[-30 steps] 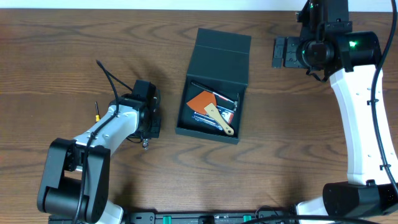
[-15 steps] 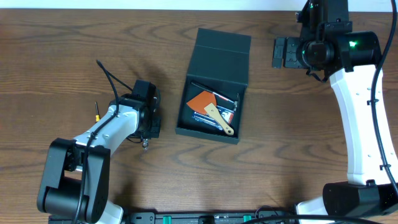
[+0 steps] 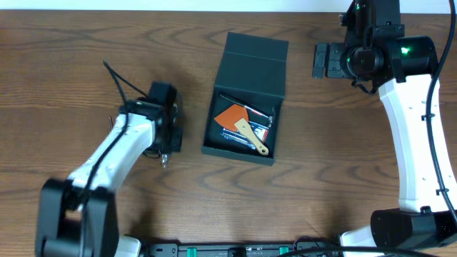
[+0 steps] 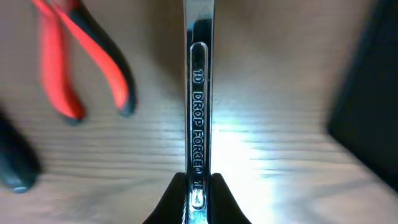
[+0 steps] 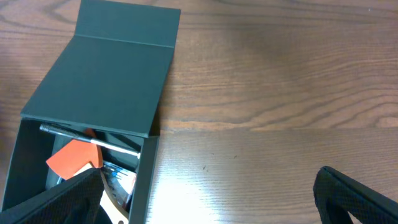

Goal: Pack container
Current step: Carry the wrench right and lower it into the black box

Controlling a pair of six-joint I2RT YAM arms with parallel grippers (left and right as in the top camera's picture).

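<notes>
Chrome wrench clenched in left tool, arm stretched forward; right tool gapes wide.

My table is dark brown wood, its grain running side to side across the whole top. A pale strip edges its far side (wall or floor, I can't tell). A soft white glare sits on the grain.

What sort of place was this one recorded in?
Probably a lab tabletop robot station rather than a real workshop: a wood-grain table, a dark lidded container holding hand tools, and a drop-forged wrench pinched in the left gripper near red-handled pliers.
</notes>
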